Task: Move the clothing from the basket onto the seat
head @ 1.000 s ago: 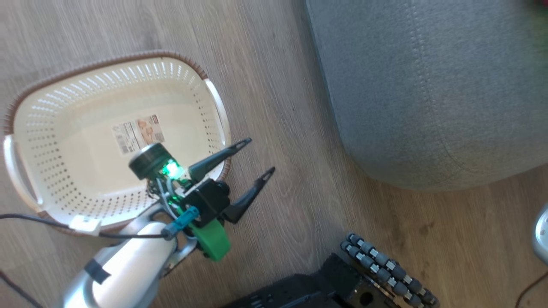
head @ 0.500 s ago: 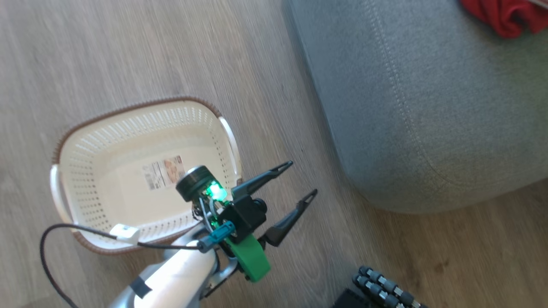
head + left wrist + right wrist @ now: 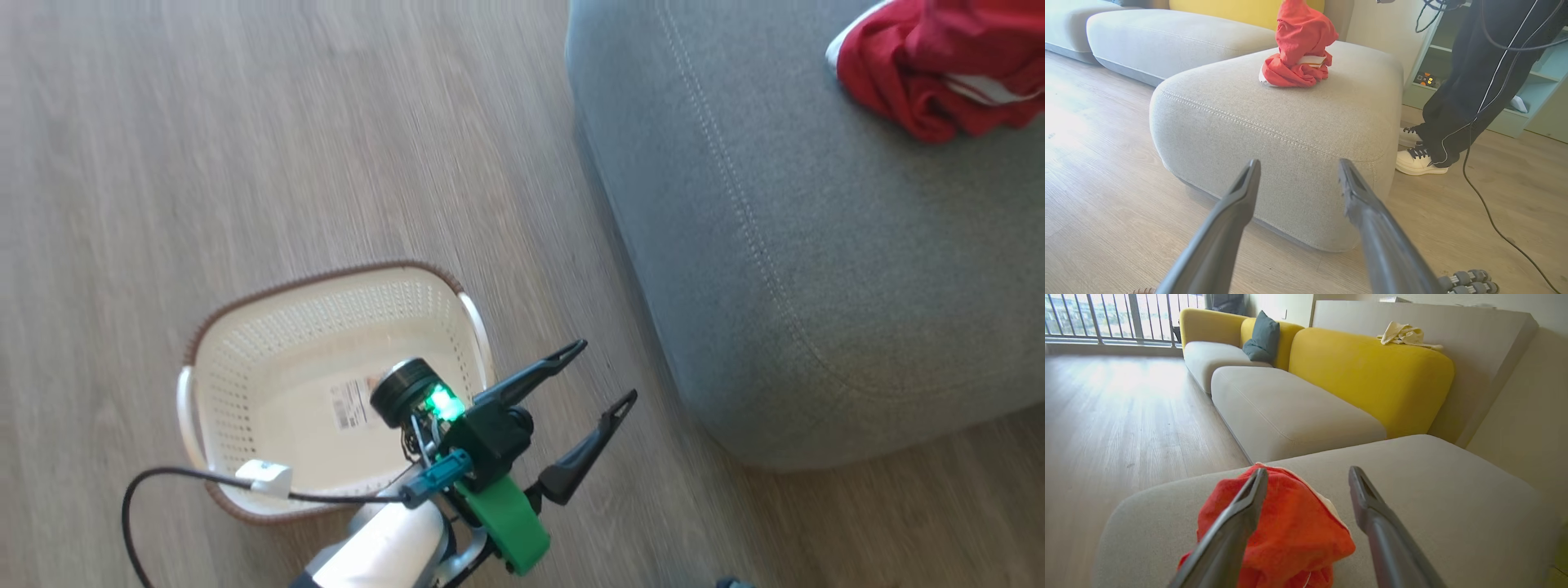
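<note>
The red clothing (image 3: 1296,61) lies bunched on top of the grey seat (image 3: 1274,122), with a white trim band showing in the folds and a peak of fabric standing up from the heap. It looks light, limp and harmless to squeeze. Such cloth probably sags, trails and catches on a fingertip rather than slipping, so the best hold would be a pinch on a raised fold or the thick middle of the bunch, not a flat hem. The right gripper (image 3: 1306,471) hovers close over the heap with its fingers spread wide and nothing grasped between them. One finger crosses the fabric in the right wrist view, and I cannot tell whether cloth clings to it. The left gripper (image 3: 600,376) is likewise spread and bare, over the wooden floor (image 3: 245,163) between seat and basket (image 3: 269,359). What shows of the basket's floor bears a label sticker (image 3: 351,403) and no red cloth, so the transfer is still to be done.
</note>
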